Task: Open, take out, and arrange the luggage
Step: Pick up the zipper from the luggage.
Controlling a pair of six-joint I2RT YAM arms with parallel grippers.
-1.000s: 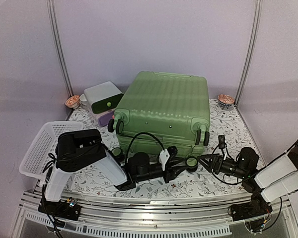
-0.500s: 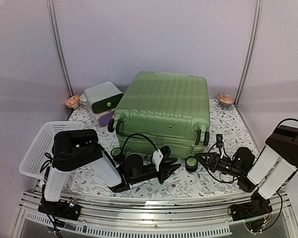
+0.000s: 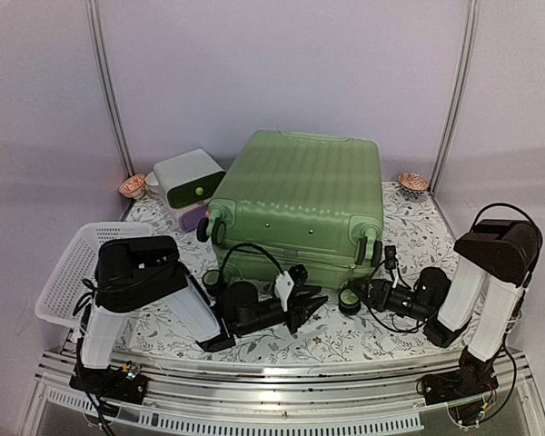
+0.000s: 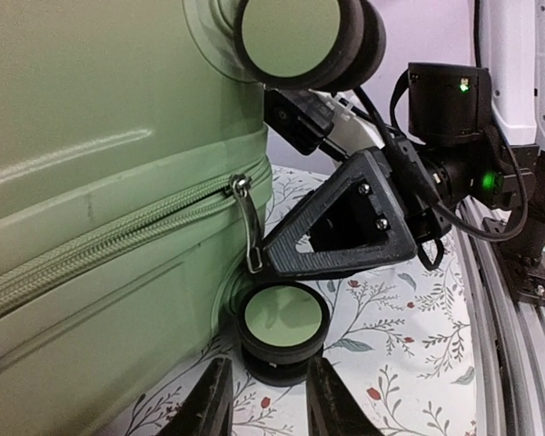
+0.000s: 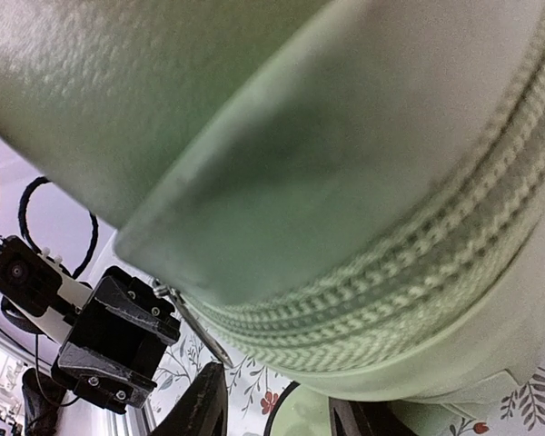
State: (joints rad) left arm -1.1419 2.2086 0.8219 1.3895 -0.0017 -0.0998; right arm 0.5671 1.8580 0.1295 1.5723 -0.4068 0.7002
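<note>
Your right arm has folded upright and drawn its pincer (image 5: pixel 277 395) in. Its fingers stand spread, with the luggage (image 3: pixel 300 195) corner just above them and a wheel (image 4: pixel 282 324) showing between them. The left pincer (image 4: pixel 265 391) (fingers also apart) has that wheel just ahead.

The luggage (image 4: pixel 100 136) fills the left side, its pale green shell crossed by a closed zipper (image 4: pixel 91 250) that rises toward the right. A metal zipper pull (image 4: pixel 247 227) hangs from the slider, and the black triangular fingertip of the right gripper (image 4: pixel 277 252) meets its lower end. Just below, a black wheel (image 4: pixel 282 329) with a green hub rests on the flowered tablecloth (image 4: pixel 409 345). A second wheel (image 4: pixel 300 36) shows at the top edge. The left gripper (image 4: pixel 271 377) holds its fingers (image 4: pixel 211 404) apart, clasping nothing
</note>
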